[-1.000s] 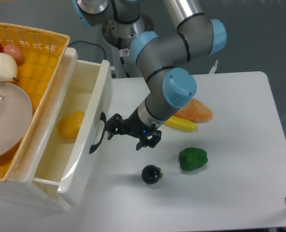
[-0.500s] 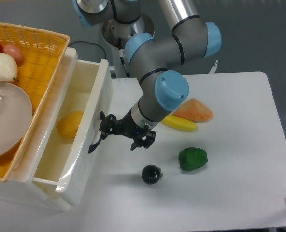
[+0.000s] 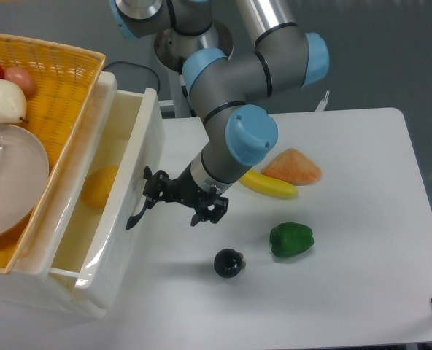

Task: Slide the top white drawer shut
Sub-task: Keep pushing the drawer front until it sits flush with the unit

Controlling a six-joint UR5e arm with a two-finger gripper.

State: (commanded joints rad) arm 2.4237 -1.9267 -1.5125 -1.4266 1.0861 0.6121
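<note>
The top white drawer (image 3: 132, 157) stands partly pulled out at the left, and a yellow fruit (image 3: 99, 187) lies inside it. Its black curved handle (image 3: 137, 209) shows on the front panel. My gripper (image 3: 152, 189) points left, its fingertips spread wide apart and pressed against the drawer front just above the handle. It holds nothing.
An orange woven basket (image 3: 52, 69) with a clear bowl (image 3: 4, 182) and fruit sits on top of the cabinet. On the table to the right lie a banana (image 3: 272, 187), an orange wedge (image 3: 292, 166), a green pepper (image 3: 291, 240) and a dark round fruit (image 3: 229, 262).
My gripper has moved left against the drawer front, and the drawer has slid further into the cabinet. The items on the table have stayed put.
</note>
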